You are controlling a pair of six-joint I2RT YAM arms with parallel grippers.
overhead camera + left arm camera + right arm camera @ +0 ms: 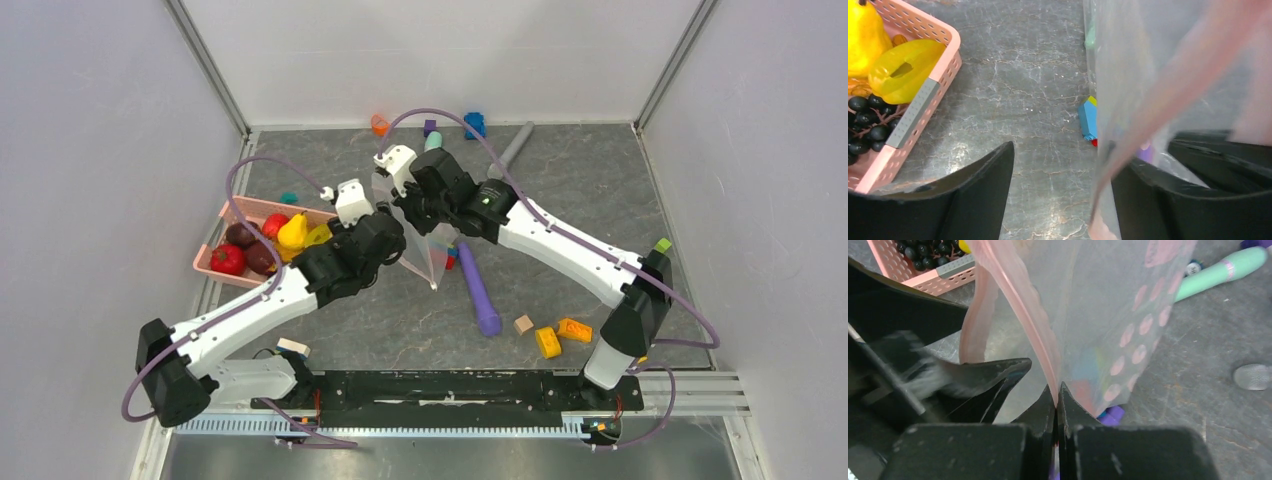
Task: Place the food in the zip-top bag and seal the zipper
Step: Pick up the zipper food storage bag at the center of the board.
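The food lies in the pink basket (222, 217) at the left: a yellow pear (292, 232), red fruits (228, 259) and maroon ones (240, 234). The left wrist view shows the pear (863, 35), a yellow piece (903, 70) and black grapes (865, 125). The clear dotted zip-top bag (425, 250) hangs lifted between both grippers. My right gripper (1057, 392) is shut on its pink zipper edge (1018, 305). My left gripper (1063, 195) is open, with the bag's edge (1168, 95) between its fingers, close to the right finger (1158, 200).
A purple stick (479, 290) lies just right of the bag, a teal stick (1220, 272) behind it. Yellow and orange blocks (560, 335) sit at the front right. A blue block (1089, 119) lies under the bag. A grey cylinder (512, 148) and small blocks line the back.
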